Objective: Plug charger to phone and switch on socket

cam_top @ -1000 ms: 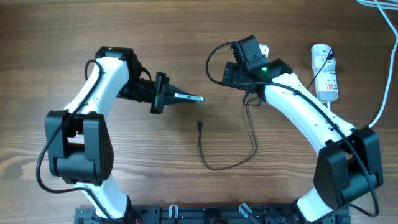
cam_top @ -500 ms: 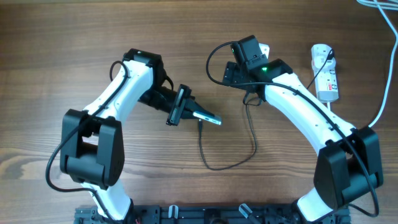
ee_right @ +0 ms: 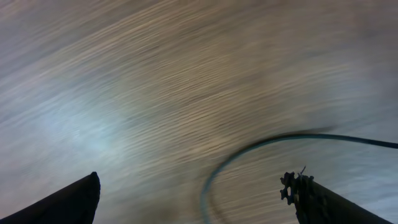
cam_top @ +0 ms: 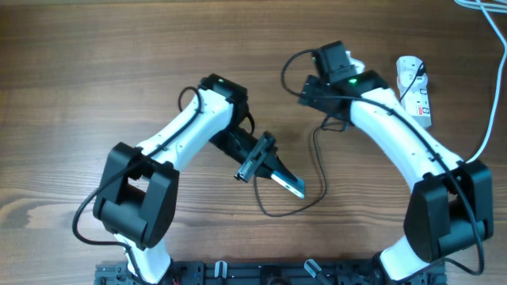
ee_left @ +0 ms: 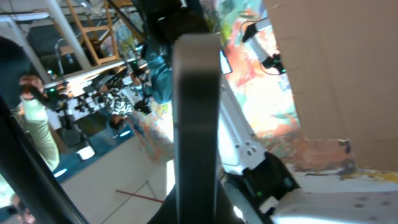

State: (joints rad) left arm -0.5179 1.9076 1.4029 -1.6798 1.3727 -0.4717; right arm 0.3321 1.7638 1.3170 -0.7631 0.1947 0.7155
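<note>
My left gripper point(cam_top: 276, 169) is shut on the phone point(cam_top: 295, 188), a thin slab held on edge above the middle of the table, with a turquoise strip along its low tip. In the left wrist view the phone point(ee_left: 198, 106) is a dark upright bar between the fingers. The charger, a thin black cable point(cam_top: 321, 184), loops on the wood just right of and below the phone; its plug end is hidden under the left gripper. The cable point(ee_right: 249, 148) curves between the right gripper's point(ee_right: 194, 182) open fingers, which hold nothing. The white socket point(cam_top: 415, 93) lies at the far right.
A thick white lead point(cam_top: 493, 111) runs from the socket down the right edge of the table. The right arm point(cam_top: 396, 134) arches over the table between the cable loop and the socket. A black rail point(cam_top: 238, 273) lines the front edge.
The left arm has swung right and toward the front with the phone, ending over the cable's free end. The right wrist has shifted slightly right and back.
</note>
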